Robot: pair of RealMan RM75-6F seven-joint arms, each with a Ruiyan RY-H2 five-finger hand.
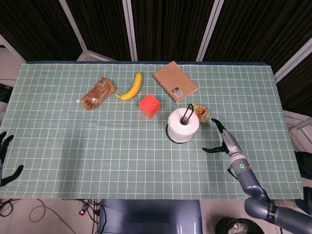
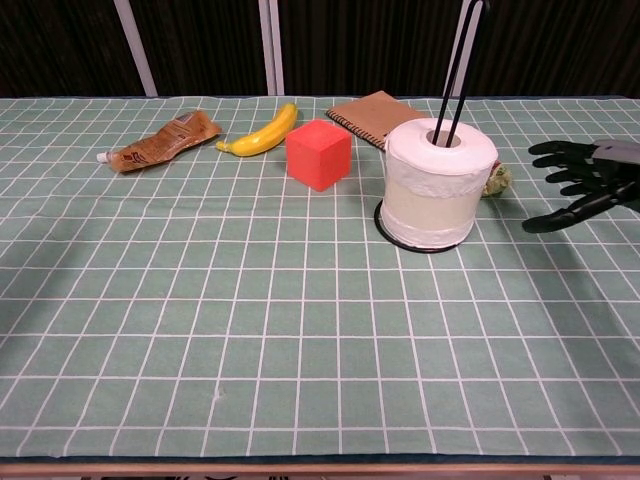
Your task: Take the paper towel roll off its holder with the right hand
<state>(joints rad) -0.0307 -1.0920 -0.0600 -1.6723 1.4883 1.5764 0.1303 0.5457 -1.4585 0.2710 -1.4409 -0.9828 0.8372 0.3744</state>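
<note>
A white paper towel roll (image 1: 183, 125) (image 2: 436, 182) stands upright on a black wire holder whose base ring (image 2: 400, 237) rests on the green checked cloth and whose thin post (image 2: 457, 62) rises through the roll's core. My right hand (image 1: 223, 138) (image 2: 581, 183) hovers to the right of the roll, apart from it, fingers spread and holding nothing. My left hand (image 1: 5, 158) hangs off the table's left edge in the head view, fingers apart and empty.
A red cube (image 1: 149, 105) sits left of and behind the roll. A small crumpled wrapper (image 1: 201, 112) lies just behind the roll's right side. Farther back lie a brown spiral notebook (image 1: 174, 81), a banana (image 1: 131, 87) and a brown snack packet (image 1: 98, 93).
</note>
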